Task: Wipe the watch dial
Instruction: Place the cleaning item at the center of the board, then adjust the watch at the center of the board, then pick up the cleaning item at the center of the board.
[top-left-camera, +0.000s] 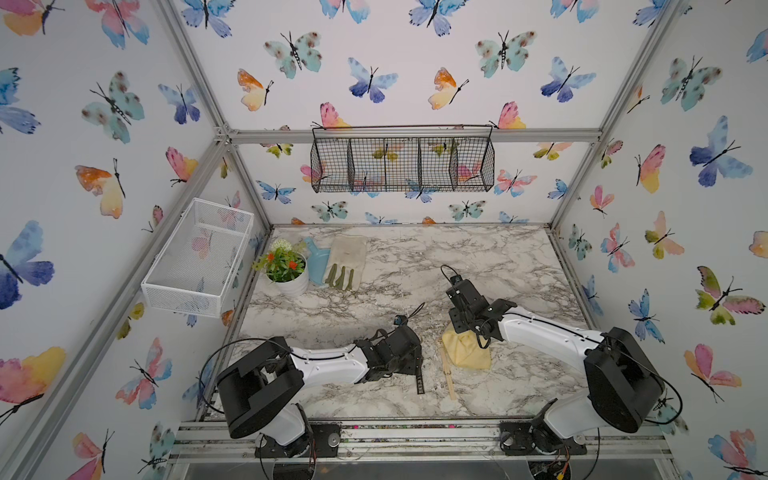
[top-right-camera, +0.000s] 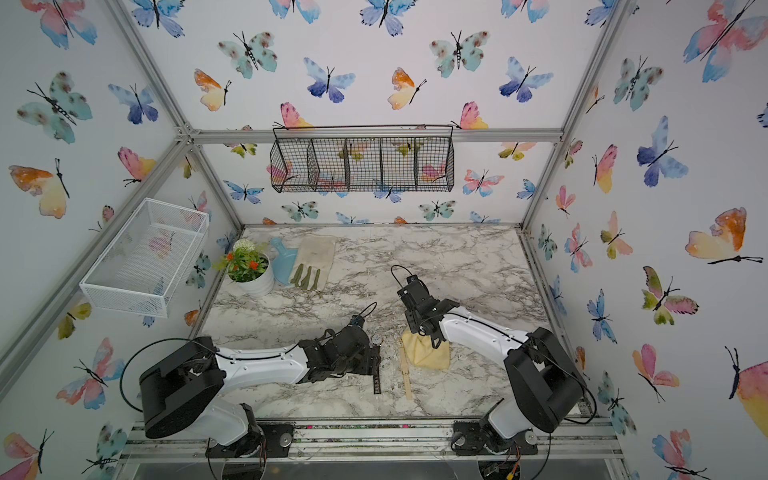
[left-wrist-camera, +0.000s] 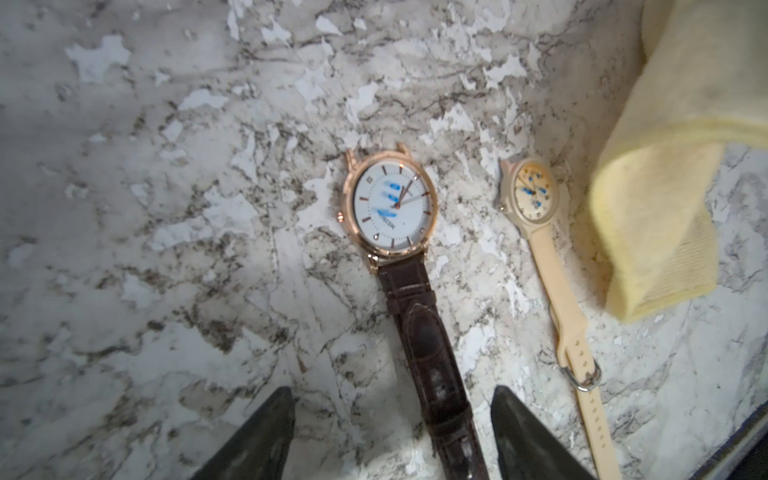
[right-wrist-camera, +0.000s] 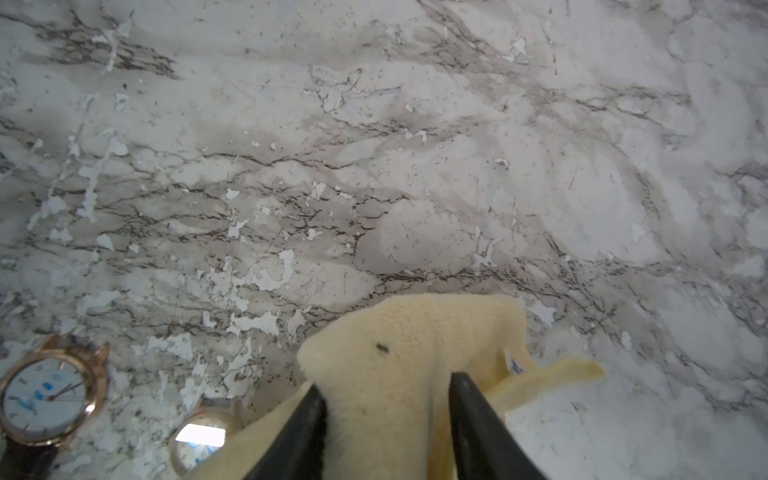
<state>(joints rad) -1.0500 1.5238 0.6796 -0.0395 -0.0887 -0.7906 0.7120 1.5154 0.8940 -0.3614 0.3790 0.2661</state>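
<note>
A rose-gold watch (left-wrist-camera: 392, 203) with a white dial streaked with blue marks and a brown strap lies flat on the marble table (top-left-camera: 478, 257). My left gripper (left-wrist-camera: 392, 390) is open and low over it. The fingers (left-wrist-camera: 270, 432) straddle the strap without touching it. In a top view the dial (top-right-camera: 376, 339) peeks out beside that gripper. A small beige watch (left-wrist-camera: 534, 193), also blue-spotted, lies alongside. The yellow cloth (top-left-camera: 467, 353) is heaped on the table just right of it. My right gripper (right-wrist-camera: 386, 382) stands over the heap, jaws apart, with a fold of cloth (right-wrist-camera: 395, 353) rising between them.
At the back left stand a potted plant (top-left-camera: 286, 270), a blue scoop (top-left-camera: 318, 262) and a garden glove (top-left-camera: 347, 262). A white mesh basket (top-left-camera: 199, 253) hangs on the left wall and a black wire basket (top-left-camera: 403, 160) on the back wall.
</note>
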